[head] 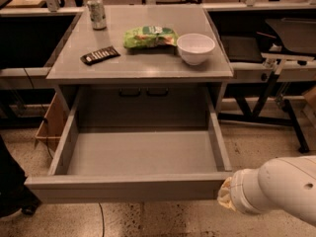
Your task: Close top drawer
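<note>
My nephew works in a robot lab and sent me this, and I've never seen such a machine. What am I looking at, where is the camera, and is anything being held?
There is a single camera view, looking down at the front of a grey cabinet table. Where the camera is mounted is not known. The big white rounded shape at the lower right is the robot's one arm. Its pincer is at the arm's tip, close to the right end of the drawer's front panel, and nothing shows in its grasp. The wide grey top drawer is pulled far out and looks empty inside. On the tabletop are a silver drink can, a green crinkly snack bag, a round white bowl and a flat black packet. The job is to push that drawer shut.
</note>
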Controlling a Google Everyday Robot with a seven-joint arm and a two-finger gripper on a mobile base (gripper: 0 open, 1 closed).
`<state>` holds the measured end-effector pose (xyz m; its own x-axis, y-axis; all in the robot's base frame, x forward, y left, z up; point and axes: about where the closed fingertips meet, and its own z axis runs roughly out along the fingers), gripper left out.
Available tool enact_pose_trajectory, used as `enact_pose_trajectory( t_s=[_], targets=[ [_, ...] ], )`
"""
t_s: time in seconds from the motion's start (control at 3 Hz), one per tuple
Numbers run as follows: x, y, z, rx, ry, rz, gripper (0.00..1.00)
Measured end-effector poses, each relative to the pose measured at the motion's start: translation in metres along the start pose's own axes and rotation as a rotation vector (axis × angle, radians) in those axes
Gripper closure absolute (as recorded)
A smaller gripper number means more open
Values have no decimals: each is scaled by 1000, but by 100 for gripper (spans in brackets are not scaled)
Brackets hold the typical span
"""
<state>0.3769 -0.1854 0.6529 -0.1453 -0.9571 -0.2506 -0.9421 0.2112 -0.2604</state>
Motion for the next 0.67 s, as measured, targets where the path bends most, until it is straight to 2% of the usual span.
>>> enact_pose_trajectory(
  t_s=[0.33,0.67],
  targets=[
    [-16,-24,6,49,-37,-33,100],
    [-16,-24,6,50,-38,-33,100]
  ],
)
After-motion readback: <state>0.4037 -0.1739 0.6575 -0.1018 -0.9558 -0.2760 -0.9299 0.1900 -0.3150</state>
